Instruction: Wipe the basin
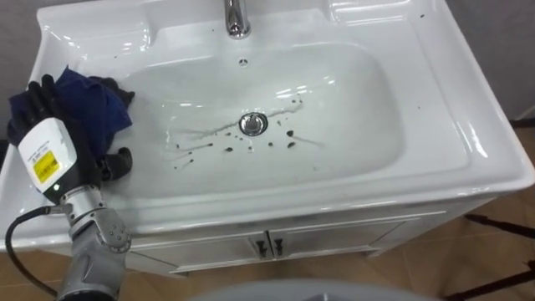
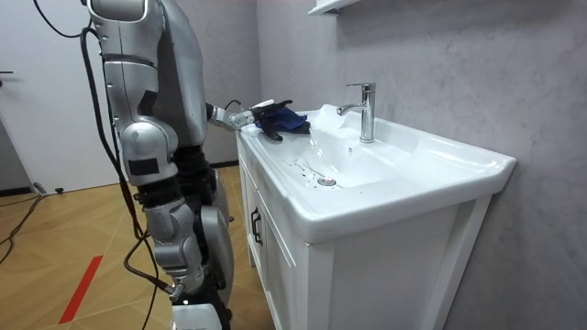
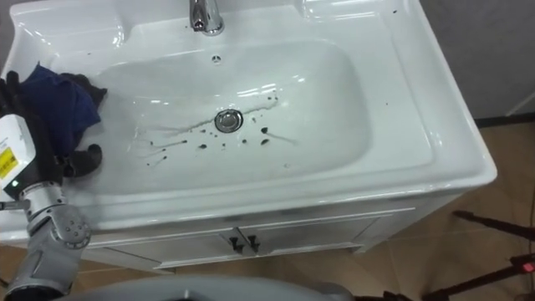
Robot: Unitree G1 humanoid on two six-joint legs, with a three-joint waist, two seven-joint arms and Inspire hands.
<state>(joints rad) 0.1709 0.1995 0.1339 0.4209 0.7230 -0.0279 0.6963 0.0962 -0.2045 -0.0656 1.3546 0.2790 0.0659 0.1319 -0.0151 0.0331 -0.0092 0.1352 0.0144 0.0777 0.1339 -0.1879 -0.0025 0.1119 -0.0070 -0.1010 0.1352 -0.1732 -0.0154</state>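
Bathroom: white basin (image 1: 468, 142) with tap (image 1: 237, 18); vanity cabinet (image 2: 275, 266) below.

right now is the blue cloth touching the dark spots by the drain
Apart. The left eye view shows the blue cloth at the left edge of the basin, with bare white between it and the dark spots.

The basin's (image 1: 435, 125) wide bowl lies open from near edge to far, broken only by the flat drain (image 1: 252, 124) at its middle. A tap (image 1: 237, 17) rises at the far rim's centre. The left hand (image 1: 46, 155), gripping a blue cloth (image 1: 84, 100), occupies the left rim.
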